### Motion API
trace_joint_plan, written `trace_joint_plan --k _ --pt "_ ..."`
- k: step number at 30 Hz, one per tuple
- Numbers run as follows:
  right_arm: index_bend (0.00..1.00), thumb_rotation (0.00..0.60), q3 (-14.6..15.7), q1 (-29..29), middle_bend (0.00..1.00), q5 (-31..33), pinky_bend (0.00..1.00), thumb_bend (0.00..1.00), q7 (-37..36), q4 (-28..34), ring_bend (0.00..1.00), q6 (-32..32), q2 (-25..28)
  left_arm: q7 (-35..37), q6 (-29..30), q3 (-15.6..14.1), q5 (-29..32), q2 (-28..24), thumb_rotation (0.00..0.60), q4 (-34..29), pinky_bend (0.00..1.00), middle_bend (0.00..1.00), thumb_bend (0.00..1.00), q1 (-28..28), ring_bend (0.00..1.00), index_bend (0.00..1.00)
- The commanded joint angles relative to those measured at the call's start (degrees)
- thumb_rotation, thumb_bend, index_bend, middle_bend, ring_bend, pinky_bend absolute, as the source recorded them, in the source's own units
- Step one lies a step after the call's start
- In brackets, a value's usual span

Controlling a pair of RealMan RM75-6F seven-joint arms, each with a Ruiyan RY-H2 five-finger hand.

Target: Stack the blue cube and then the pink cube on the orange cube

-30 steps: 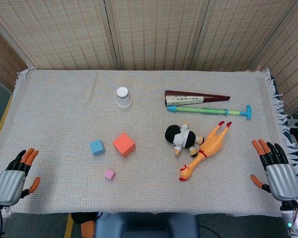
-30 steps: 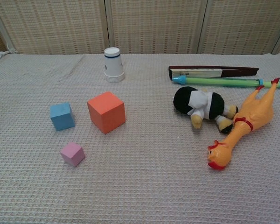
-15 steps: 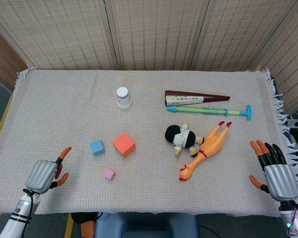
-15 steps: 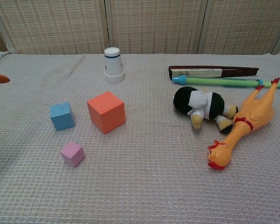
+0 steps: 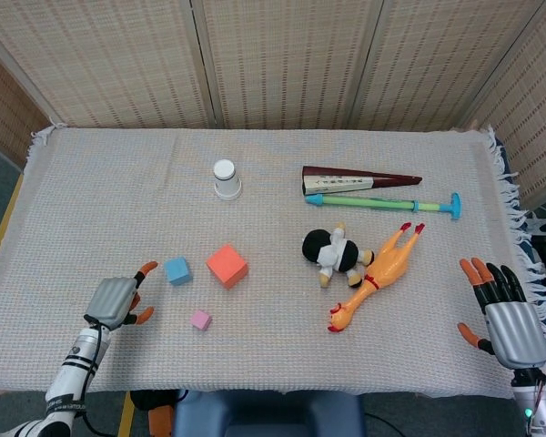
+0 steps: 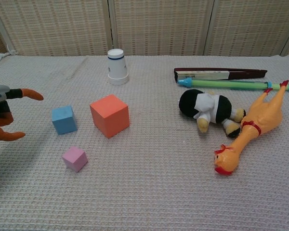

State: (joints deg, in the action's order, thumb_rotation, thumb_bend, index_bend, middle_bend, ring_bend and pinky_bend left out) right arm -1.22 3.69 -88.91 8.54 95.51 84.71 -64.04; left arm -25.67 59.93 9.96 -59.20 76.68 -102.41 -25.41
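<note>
The orange cube (image 5: 227,265) (image 6: 110,115) sits left of the table's middle. A smaller blue cube (image 5: 176,270) (image 6: 64,120) lies just to its left, apart from it. The small pink cube (image 5: 199,320) (image 6: 74,159) lies nearer the front edge, below the gap between them. My left hand (image 5: 116,301) (image 6: 5,113) hovers left of the blue cube, fingers apart, holding nothing. My right hand (image 5: 503,314) stays at the table's right front corner, fingers spread and empty; only the head view shows it.
An upturned white paper cup (image 5: 226,179) stands behind the cubes. To the right lie a black-and-white plush toy (image 5: 332,255), a rubber chicken (image 5: 375,276), a folded fan (image 5: 357,178) and a green-blue stick (image 5: 382,203). A woven cloth (image 5: 100,200) covers the table.
My left hand has moved from the front left corner rightward and inward over the cloth, ending close to the blue cube. The right hand and the cubes have stayed put.
</note>
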Motion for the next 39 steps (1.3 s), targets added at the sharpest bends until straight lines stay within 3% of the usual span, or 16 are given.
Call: trace_joint_plan --k 1,8,12,17,29,39 --pt "0.00 0.600 0.0 0.1 0.00 0.4 0.00 0.12 0.5 0.2 0.00 -0.5 0.1 -3.7 -1.2 1.4 4.8 2.4 0.600 -0.1 1.00 1.00 0.28 -3.4 1.00 0.03" --pt "0.00 0.600 -0.1 0.1 0.00 0.3 0.00 0.11 0.1 0.3 0.00 -0.3 0.2 -8.6 -1.2 2.6 14.2 5.3 0.600 2.2 1.00 1.00 0.28 -8.1 1.00 0.04" --pt "0.00 0.600 -1.2 -0.3 0.00 1.5 0.00 0.12 3.5 -0.7 0.00 1.3 -1.1 -9.9 -1.3 3.1 19.5 6.8 0.600 2.8 1.00 1.00 0.28 -10.4 1.00 0.07" --pt "0.00 0.600 -1.3 -0.4 0.00 1.9 0.00 0.12 3.9 -0.6 0.00 1.3 -1.4 -11.2 -0.9 2.9 20.7 7.5 0.600 3.3 1.00 1.00 0.28 -11.5 1.00 0.08" --pt "0.00 0.600 -0.7 -0.3 0.00 1.7 0.00 0.12 2.7 0.4 0.00 0.2 -0.1 -16.2 5.5 3.0 25.6 14.0 0.600 11.8 1.00 1.00 0.28 -15.8 1.00 0.16" --pt "0.00 0.600 -0.7 -0.3 0.00 1.6 0.00 0.11 2.5 0.6 0.00 0.1 0.1 -15.5 6.2 3.0 25.8 15.0 0.600 12.7 1.00 1.00 0.28 -16.5 1.00 0.23"
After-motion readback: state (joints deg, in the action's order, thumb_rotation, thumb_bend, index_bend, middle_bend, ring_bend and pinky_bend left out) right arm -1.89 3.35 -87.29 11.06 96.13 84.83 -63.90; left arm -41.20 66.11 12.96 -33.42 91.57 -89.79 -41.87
